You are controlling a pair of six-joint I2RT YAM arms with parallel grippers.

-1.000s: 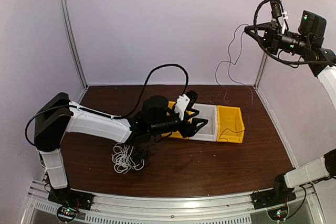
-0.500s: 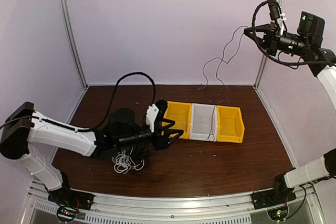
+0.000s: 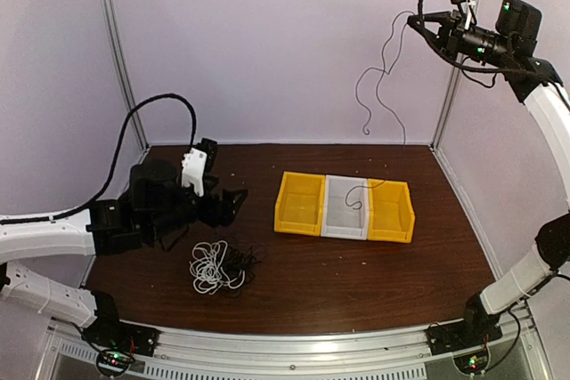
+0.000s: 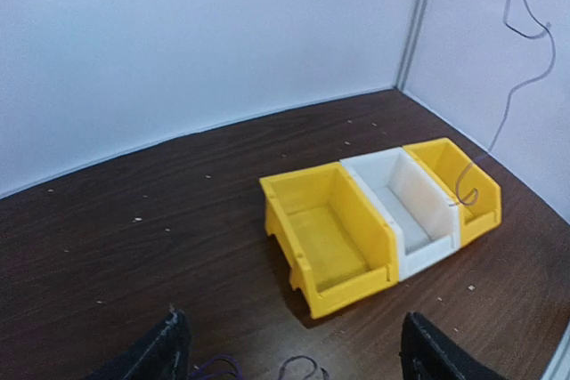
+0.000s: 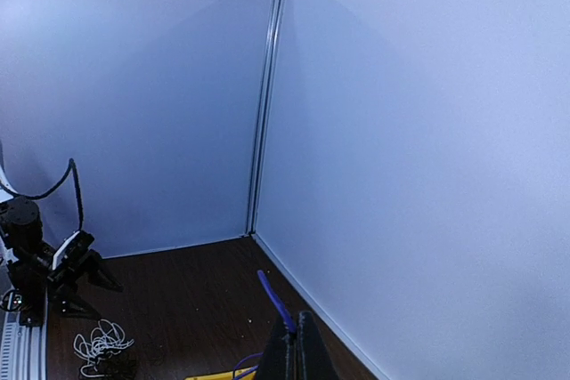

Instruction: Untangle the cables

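The right gripper (image 3: 415, 20) is pinched shut on a thin cable (image 3: 375, 77), held high; its loose end is hung down to the row of bins (image 3: 298, 225); the left gripper (image 3: 228, 206) is spread wide and empty, near the tangled pile (image 3: 215, 267); it has been drawn back leftward from the bins.

Three bins (image 3: 322, 206) sit in a row at centre of the table (image 3: 356, 295). Cable pile (image 3: 214, 266) lies lower left of them, apart. Left gripper (image 3: 230, 206) is left of the bins, behind the pile. Right gripper (image 3: 417, 20) is upper right, with a cable (image 3: 388, 49) hanging below it.
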